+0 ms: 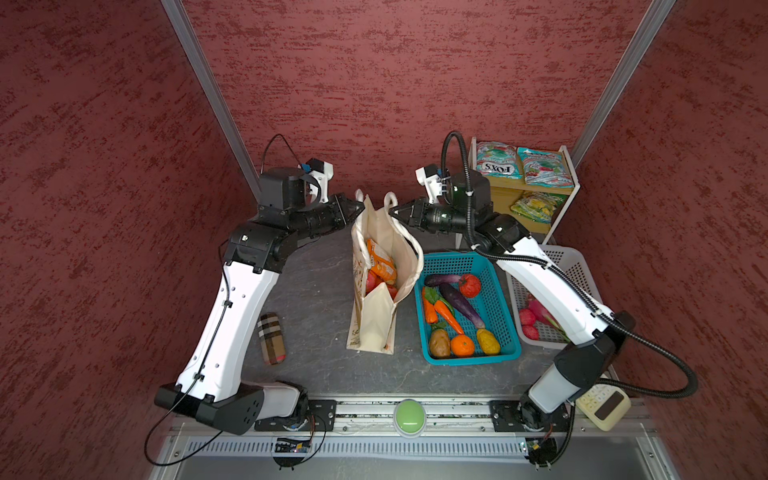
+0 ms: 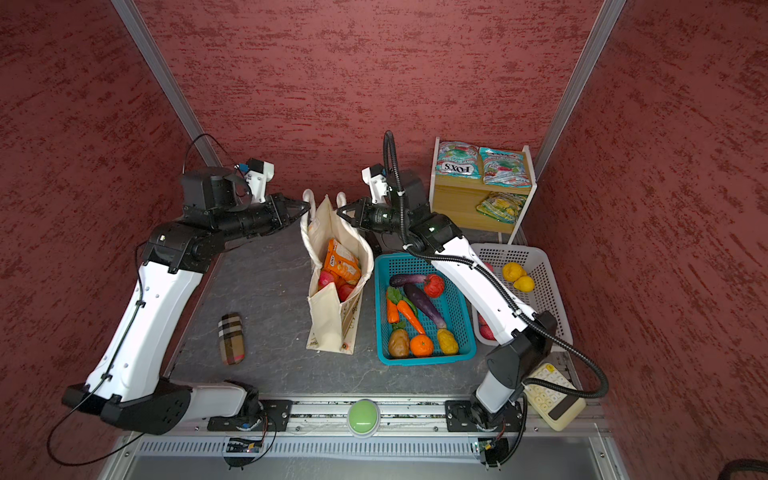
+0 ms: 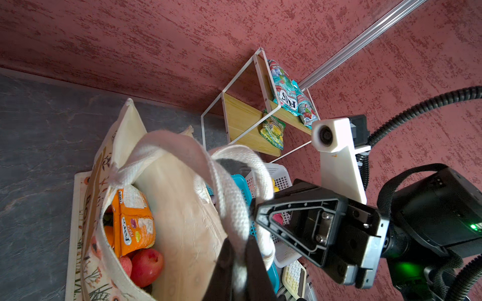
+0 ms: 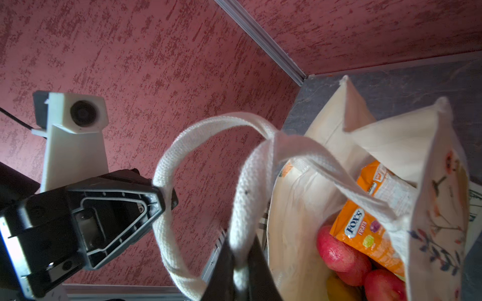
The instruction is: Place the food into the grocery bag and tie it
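The grocery bag is stood upright on the bench, between the two grippers. One white handle is pinched by the closed left gripper, the other handle by the closed right gripper. An orange packet and red apples are seen inside.

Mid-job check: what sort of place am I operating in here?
Probably a mock grocery shop staged inside a red-walled robot test cell: a small shelf stocked with sweet packets, a teal basket of toy vegetables, and a calculator by the right arm's base.
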Available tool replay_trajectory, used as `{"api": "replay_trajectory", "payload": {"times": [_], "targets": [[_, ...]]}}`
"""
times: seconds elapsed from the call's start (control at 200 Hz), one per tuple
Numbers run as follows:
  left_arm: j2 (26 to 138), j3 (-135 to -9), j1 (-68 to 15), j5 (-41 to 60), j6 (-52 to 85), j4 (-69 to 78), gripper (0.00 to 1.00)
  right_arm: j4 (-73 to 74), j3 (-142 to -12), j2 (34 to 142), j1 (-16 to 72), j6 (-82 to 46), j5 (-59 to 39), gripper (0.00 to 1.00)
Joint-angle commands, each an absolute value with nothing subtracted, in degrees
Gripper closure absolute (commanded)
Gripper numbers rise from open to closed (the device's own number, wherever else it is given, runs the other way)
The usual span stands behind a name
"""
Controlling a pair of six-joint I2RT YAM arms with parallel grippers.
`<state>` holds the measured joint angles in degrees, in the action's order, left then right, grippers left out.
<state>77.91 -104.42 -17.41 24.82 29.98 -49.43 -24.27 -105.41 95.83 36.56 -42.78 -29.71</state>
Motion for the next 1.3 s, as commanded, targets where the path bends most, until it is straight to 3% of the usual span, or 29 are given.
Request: {"api": "replay_trajectory", "payload": {"times": [0.0,0.681,1.293], "targets": [[78.61,-106.43,-18.95,24.35,29.93,-45.68,1.00,-19.52,-107.56,97.00,37.65,-42.50,-32.31,1.00],[77.20,-103.28,-21.04,24.49,29.75,-44.21,1.00,-5.65,-105.82,103.83,39.81,-46.84,-38.73,1.00],[77.79,-102.53,-20.65,28.30,30.46,-42.98,1.00,0.32,-101.99,103.82,40.44,-48.34,-41.03,1.00]]}}
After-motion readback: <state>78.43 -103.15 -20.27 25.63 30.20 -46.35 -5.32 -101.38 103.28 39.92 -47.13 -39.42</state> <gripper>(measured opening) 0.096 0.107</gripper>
